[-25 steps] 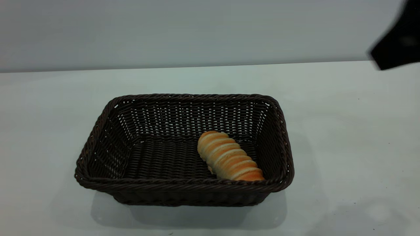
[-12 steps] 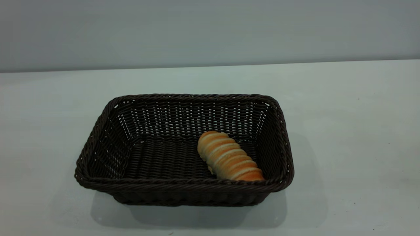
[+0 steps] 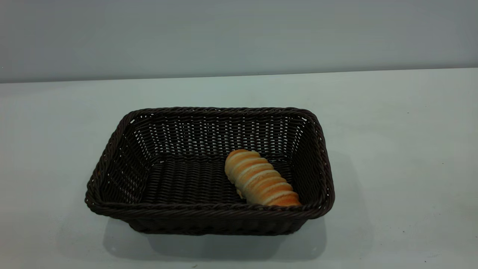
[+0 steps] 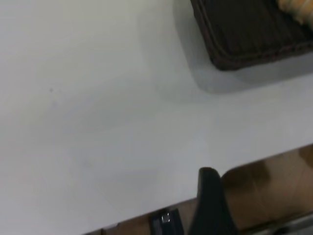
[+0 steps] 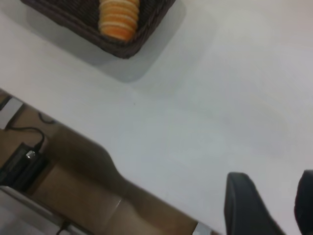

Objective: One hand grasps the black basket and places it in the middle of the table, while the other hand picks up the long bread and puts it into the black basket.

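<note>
Neither arm is seen in the exterior view. In the left wrist view, only one dark finger of the left gripper (image 4: 211, 203) is shown, nothing held against it. In the right wrist view, the right gripper (image 5: 276, 205) is held with two fingers spread apart, nothing caught between them.

Looks like a lab or robot test bench, not a home. Plain white tabletop (image 3: 392, 149) against a bare grey wall (image 3: 239, 33) at 12 o'clock, no decor. Staged props only: wicker basket (image 3: 123, 157) at centre with a bread roll (image 3: 261, 179) at its 4 o'clock. Wrist views show a brown floor (image 5: 83, 196) past the table edge, with a black cable (image 5: 24, 131) and a small black device (image 5: 19, 161) lying on it.
</note>
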### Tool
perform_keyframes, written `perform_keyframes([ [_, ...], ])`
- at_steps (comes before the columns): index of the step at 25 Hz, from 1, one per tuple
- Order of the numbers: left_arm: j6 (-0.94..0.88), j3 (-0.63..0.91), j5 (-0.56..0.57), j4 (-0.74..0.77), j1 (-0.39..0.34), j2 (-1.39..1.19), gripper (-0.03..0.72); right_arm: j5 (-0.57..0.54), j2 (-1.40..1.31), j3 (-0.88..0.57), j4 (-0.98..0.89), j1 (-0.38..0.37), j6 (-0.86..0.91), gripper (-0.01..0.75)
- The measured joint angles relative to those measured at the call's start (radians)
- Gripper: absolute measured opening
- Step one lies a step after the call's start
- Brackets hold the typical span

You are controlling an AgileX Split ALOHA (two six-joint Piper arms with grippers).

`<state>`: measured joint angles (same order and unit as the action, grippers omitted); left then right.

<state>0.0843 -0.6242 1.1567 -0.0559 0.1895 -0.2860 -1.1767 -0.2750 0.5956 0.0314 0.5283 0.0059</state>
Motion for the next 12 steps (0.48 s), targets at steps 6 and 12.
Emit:
perform_keyframes([
  [6, 0.030, 0.074, -0.009, -0.001, 0.000, 0.013, 0.586, 0.047, 0.092, -0.109, -0.021, 0.000, 0.007, 0.237],
  [12, 0.031, 0.122, -0.029, -0.015, 0.000, 0.014, 0.586, 0.054, 0.115, -0.118, -0.022, 0.000, 0.008, 0.237],
])
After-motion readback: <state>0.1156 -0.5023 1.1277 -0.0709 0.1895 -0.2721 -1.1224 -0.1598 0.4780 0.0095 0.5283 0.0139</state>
